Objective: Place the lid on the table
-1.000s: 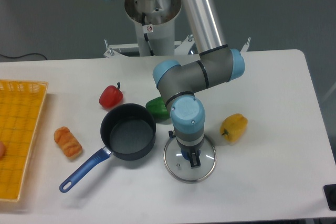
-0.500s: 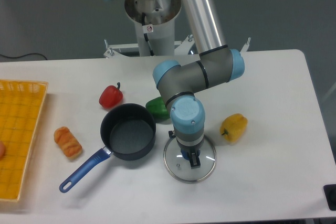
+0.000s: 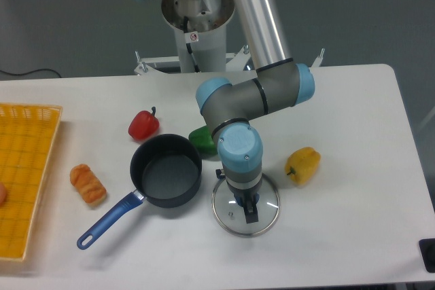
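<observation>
1. On the table (image 3: pixel 353 188), just to the right of the saucepan (image 3: pixel 166 170), lies the lid (image 3: pixel 245 204). It appears flat, glass dome up, with its silver rim close to the white surface or resting on it; actual contact cannot be confirmed from this angle.

2. The gripper (image 3: pixel 249 210) hangs directly above the centre of the lid, pointing straight down. The wrist housing covers the knob, and only the dark finger ends show below it. Whether the fingers are clamped on the knob or already parted cannot be told from this view.

3. Governing relation: the lid sits straight beneath the tool, not to either side. It is round, so no long axis applies. Any departing move would be vertical, along the line through the knob. If the fingers have not let go, a lift would carry the lid up again.

4. Judged progress: the lid is off the saucepan and set down beside it, so the placement looks nearly complete; release and retreat are what remain.

5. Containers:
   - The saucepan is open and appears empty, its blue handle pointing toward the front left.
   - The yellow mesh tray (image 3: pixel 27 168) at the left edge holds a small rounded orange-brown item at its border, too cropped to identify.

6. Nearby loose items: green pepper (image 3: pixel 202 138) behind the arm, yellow pepper (image 3: pixel 303 164) right of the lid.
</observation>
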### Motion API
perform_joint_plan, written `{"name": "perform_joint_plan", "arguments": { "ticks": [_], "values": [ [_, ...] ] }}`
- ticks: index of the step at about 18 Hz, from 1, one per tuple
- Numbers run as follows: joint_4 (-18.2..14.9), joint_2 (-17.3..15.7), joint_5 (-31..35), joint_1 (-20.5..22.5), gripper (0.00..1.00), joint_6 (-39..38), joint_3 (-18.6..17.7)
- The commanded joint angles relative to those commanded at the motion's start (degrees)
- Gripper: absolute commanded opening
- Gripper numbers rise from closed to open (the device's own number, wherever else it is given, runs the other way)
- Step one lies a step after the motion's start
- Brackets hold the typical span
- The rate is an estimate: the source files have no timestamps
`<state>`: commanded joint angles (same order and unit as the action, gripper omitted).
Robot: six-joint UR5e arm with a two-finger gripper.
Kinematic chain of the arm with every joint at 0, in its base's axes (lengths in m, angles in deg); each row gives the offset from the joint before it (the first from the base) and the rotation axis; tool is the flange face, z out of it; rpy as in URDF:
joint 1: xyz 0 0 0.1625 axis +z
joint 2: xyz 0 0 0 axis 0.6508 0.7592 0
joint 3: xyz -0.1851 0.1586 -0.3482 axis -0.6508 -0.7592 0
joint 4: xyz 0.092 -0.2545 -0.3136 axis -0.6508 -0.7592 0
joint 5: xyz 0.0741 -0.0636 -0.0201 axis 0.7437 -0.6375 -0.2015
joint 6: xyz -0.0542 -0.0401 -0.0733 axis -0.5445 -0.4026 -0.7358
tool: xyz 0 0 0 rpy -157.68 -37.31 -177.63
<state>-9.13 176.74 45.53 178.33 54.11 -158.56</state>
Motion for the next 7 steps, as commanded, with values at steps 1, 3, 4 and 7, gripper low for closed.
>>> {"name": "perform_joint_plan", "arguments": {
  "ticks": [1,3,4,7],
  "values": [
    [0.0,-0.3,-0.1,-0.1,1.00,-0.3,0.6],
    [0.0,-1.1,-0.1,-1.1,1.00,-0.5,0.8],
    [0.0,-1.3,-0.1,-1.3,1.00,-0.5,0.8],
    [0.0,-3.4,-0.3,-2.0,1.00,-0.4,0.4]
  ]
}}
